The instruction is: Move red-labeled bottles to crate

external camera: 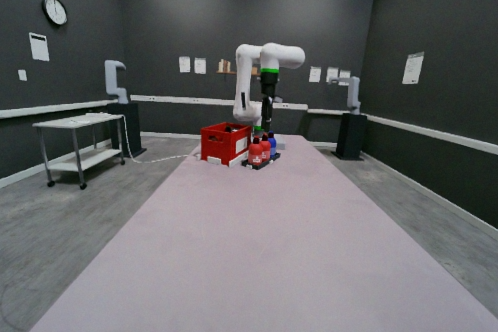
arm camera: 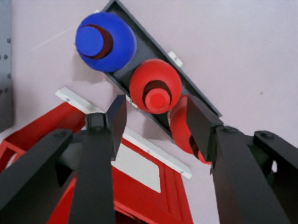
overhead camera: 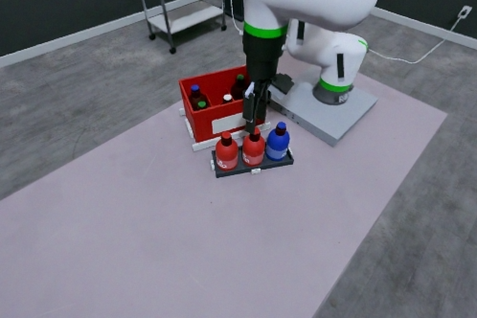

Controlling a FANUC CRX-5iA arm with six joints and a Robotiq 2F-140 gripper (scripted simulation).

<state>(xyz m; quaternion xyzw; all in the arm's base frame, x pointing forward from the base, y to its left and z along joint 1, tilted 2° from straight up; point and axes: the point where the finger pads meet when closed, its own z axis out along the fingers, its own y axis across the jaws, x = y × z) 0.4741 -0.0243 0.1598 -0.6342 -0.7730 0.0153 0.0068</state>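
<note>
The black tray (overhead camera: 235,171) (external camera: 257,167) (arm camera: 142,42) holds three upright bottles in a row: a red end bottle (overhead camera: 227,155) (external camera: 255,154) (arm camera: 179,124), a red middle bottle (overhead camera: 253,151) (arm camera: 155,75) and a blue bottle (overhead camera: 278,144) (arm camera: 117,45). My gripper (overhead camera: 255,122) (external camera: 267,125) (arm camera: 156,109) is partly open and empty, pointing down above the tray near the middle bottle's cap. In the wrist view one finger overlaps the red end bottle. The red crate (overhead camera: 192,120) (external camera: 214,150) (arm camera: 131,191) stands level beside the tray. Some slots are hidden.
In the crate stand a blue-capped bottle (overhead camera: 195,98), a front green-capped bottle (overhead camera: 201,104), a white-capped bottle (overhead camera: 227,99) and a rear green-capped bottle (overhead camera: 238,88). White strips (overhead camera: 206,146) edge the crate's base. The robot's grey base plate (overhead camera: 326,120) lies behind the blue bottle.
</note>
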